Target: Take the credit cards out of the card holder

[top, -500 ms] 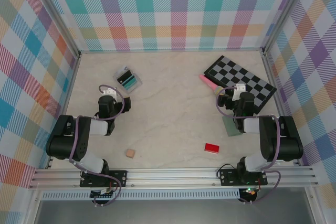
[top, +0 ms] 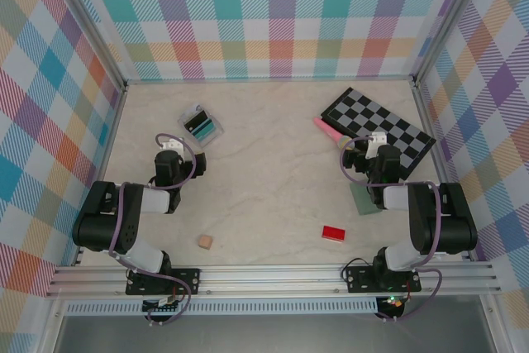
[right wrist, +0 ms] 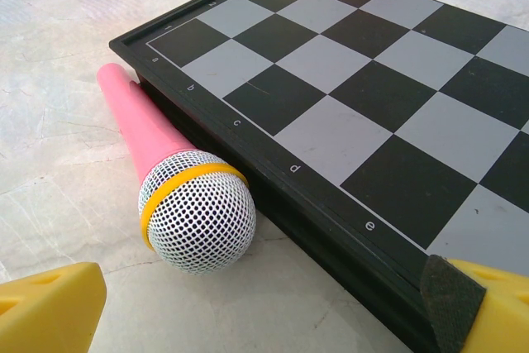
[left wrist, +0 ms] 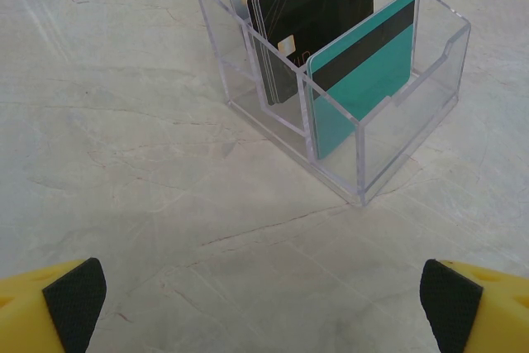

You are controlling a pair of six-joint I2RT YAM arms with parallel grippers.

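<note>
Left gripper (left wrist: 264, 307) fingers spread wide, empty, over the table (left wrist: 124, 121). Just ahead stands the clear card holder (left wrist: 417, 134), credit cards (left wrist: 310, 22) upright in its slots (teal nearest). Right gripper (right wrist: 264, 307) equally wide, empty, facing a pink microphone (right wrist: 178, 196) touching a chessboard (right wrist: 347, 97).

Top camera looked steeply down from above near edge, whole tabletop (top: 273, 155) seen. Left wrist camera faced card holder (left wrist: 426, 105) closely; right wrist camera, chessboard (right wrist: 355, 80). Top view shared both.
</note>
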